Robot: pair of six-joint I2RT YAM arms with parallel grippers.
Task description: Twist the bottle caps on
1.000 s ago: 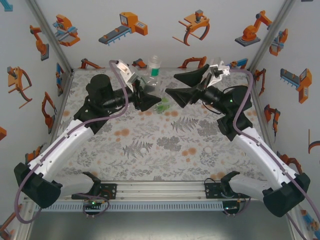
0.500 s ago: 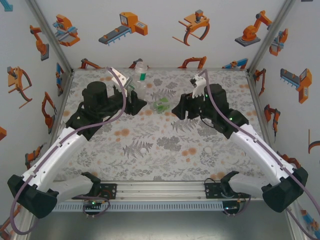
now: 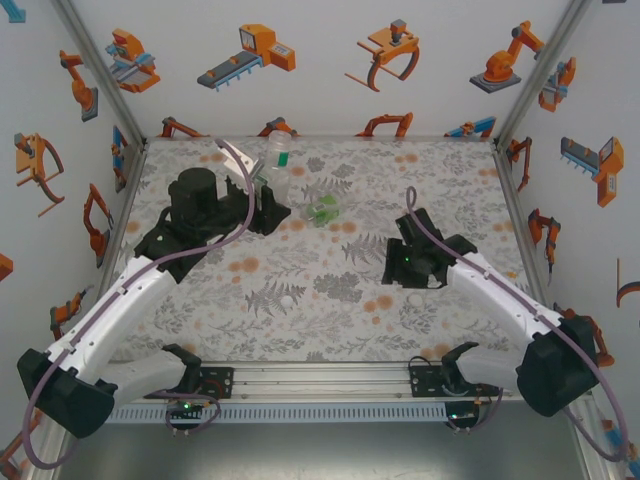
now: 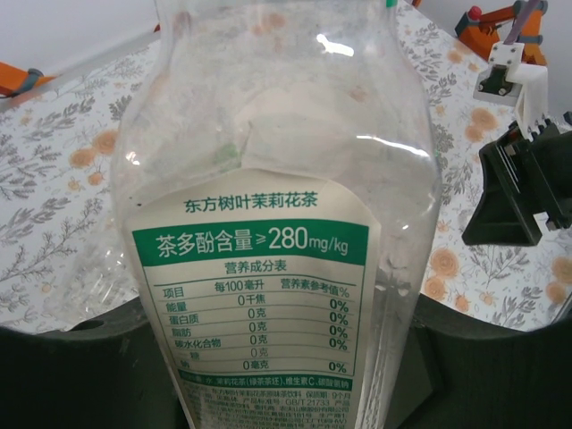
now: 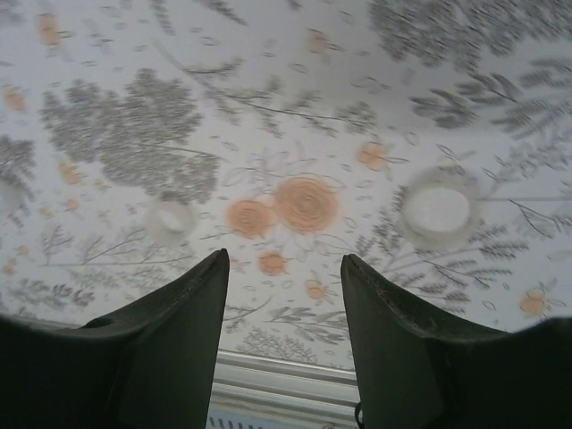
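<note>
The left claw [image 3: 264, 192] is closed tight on the lower body of a clear labelled bottle [image 4: 268, 268]. Its dark fingers [image 4: 63, 375] press in on either side, beside the lower part of the whitish label with its green band and Chinese print. From above, the bottle rises out of this claw on its far side, with a green ring at the neck.

A green-tinted bottle [image 3: 322, 208] lies on the floral worktop [image 3: 450, 180], just to the right of the left claw and apart from it.

The right claw [image 5: 284, 259] hangs low over the worktop, pointing toward the near rail [image 5: 286, 371]. Its jaws stand partly apart with nothing between them. Just beyond its fingertips lie two round caps flat on the print. A pale cap [image 5: 437, 211] sits off the tip of the finger on the right of the wrist view. A second pale cap [image 5: 170, 220] sits off the other finger. Neither touches the claw.
</note>
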